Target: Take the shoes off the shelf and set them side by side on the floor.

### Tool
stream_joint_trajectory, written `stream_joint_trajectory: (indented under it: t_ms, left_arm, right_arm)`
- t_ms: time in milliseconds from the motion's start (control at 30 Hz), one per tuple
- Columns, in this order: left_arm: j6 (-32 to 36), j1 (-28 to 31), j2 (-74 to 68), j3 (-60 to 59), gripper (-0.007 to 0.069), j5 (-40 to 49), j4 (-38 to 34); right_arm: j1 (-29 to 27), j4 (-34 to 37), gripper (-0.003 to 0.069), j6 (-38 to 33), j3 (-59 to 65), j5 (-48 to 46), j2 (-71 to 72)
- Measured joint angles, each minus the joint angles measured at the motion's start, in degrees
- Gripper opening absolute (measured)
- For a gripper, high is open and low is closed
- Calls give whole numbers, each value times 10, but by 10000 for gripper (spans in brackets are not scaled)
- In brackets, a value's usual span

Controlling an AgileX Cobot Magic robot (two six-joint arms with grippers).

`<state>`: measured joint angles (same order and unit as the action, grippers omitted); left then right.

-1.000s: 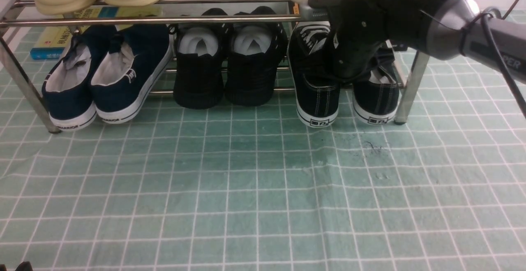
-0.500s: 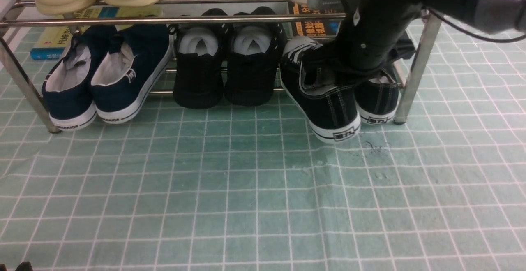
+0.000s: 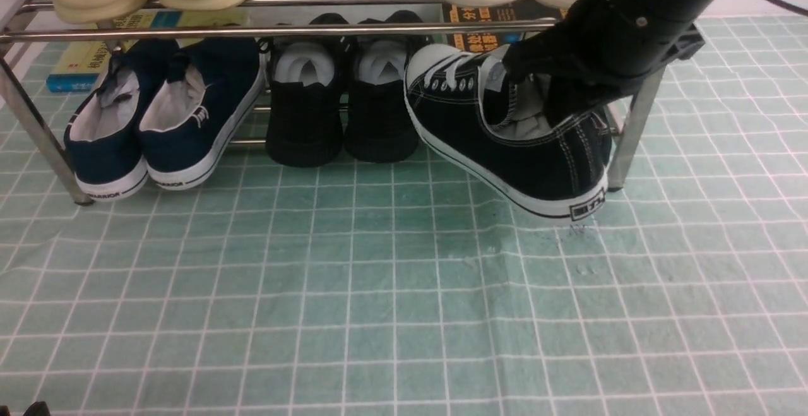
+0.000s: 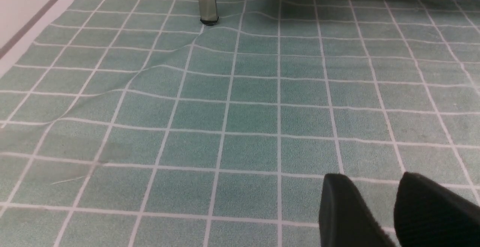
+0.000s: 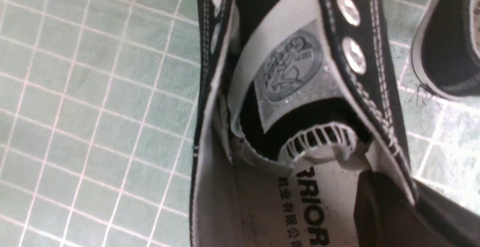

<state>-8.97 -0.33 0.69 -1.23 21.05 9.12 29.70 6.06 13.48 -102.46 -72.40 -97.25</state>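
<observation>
Right gripper (image 3: 558,97) pinches the side wall of one black sneaker (image 3: 505,144) near the heel, with one finger (image 5: 382,209) inside and one outside. The sneaker hangs tilted below it, toe up and heel low over the floor (image 3: 379,290), in front of the shelf (image 3: 252,29). The other sneaker (image 5: 446,48) is just behind the gripper. Left gripper (image 4: 375,190) is low over the floor, fingers slightly apart.

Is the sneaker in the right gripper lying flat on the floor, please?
No, the sneaker hangs tilted from the right gripper, its toe raised well above the floor and its heel lowest.
</observation>
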Motion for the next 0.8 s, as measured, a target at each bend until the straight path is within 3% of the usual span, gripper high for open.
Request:
stream_joint_trajectory:
  t_ms: [367, 533, 800]
  left_arm:
    - [0, 0, 0, 0, 242, 0, 1]
    - [0, 0, 0, 0, 242, 0, 1]
    - [0, 0, 0, 0, 242, 0, 1]
  right_arm:
    - [36, 4, 4, 59, 188, 0, 146]
    - [83, 11, 6, 133, 245, 1, 183]
    - [131, -17, 7, 290, 324, 157, 170]
